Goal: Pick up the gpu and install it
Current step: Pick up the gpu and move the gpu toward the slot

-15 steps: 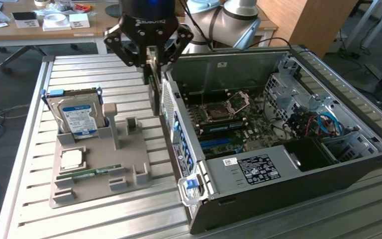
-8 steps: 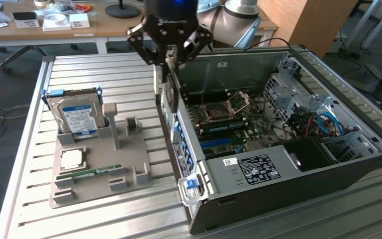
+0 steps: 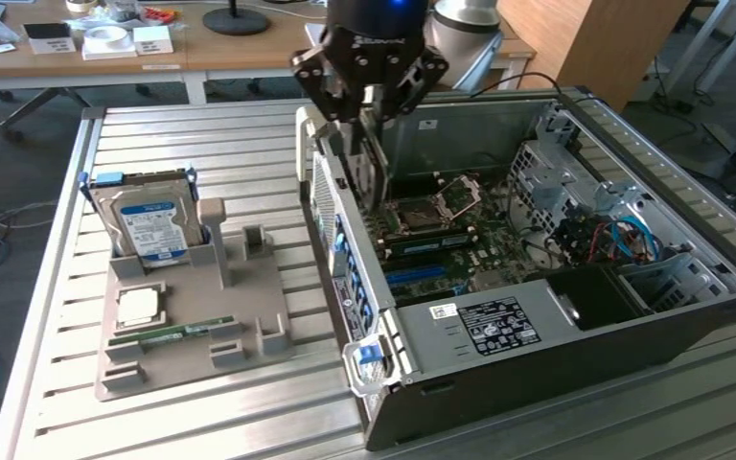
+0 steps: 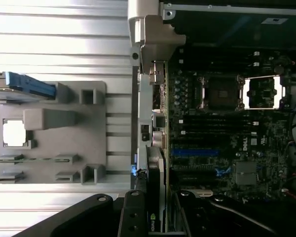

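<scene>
First, check the exterior view. The gripper (image 3: 371, 103) hangs above the rear edge of the open computer case (image 3: 560, 383), and its fingers are closed on the top edge of the graphics card (image 3: 365, 168). The card hangs upright with its lower end inside the case, just beside the rear wall and above the motherboard (image 3: 451, 240). You cannot tell from here whether it touches a slot. On the exterior view's left, the grey holder (image 3: 170, 369) lies on the slatted table (image 3: 215, 134), well apart from the card. It carries the hard drive (image 3: 150, 225) standing upright, a square processor chip (image 3: 138, 305) and a narrow green memory stick (image 3: 170, 335).

Next, check the wrist view. The dark fingers (image 4: 133, 217) sit on either side of the graphics card (image 4: 155, 168), which you see edge-on. The card runs along the rear wall of the case, beside the blue slot (image 4: 195, 152) on the motherboard (image 4: 227, 133). The processor socket (image 4: 222, 92) lies further along the board. The holder (image 4: 64, 128) and the hard drive (image 4: 29, 85) lie outside the case
</scene>
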### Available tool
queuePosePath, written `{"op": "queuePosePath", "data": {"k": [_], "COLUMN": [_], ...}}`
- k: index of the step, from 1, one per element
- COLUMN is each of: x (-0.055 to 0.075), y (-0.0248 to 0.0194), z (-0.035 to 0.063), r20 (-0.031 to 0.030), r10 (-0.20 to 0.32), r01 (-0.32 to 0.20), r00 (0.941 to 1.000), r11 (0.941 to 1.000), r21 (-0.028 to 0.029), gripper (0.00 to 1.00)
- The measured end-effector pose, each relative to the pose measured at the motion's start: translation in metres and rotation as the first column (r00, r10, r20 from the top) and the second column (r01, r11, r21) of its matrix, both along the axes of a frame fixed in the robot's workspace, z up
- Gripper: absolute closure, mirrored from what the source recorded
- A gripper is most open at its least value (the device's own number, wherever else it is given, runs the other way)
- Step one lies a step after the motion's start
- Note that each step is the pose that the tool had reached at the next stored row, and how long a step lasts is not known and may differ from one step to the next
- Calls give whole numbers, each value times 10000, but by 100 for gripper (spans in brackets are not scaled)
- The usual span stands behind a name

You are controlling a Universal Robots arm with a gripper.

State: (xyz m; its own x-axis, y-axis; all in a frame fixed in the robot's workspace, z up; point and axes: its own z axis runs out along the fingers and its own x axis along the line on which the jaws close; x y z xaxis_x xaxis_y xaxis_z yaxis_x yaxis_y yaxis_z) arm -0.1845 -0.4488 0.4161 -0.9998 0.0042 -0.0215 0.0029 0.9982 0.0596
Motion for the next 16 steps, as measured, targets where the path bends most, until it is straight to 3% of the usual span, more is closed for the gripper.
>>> {"op": "queuePosePath", "data": {"k": [16], "x": [726], "y": [0], "z": [0], "r20": [0], "r10": [1], "r01": [-1], "r00": [10000], "r11": [9999], "r21": [112], "gripper": [73]}}
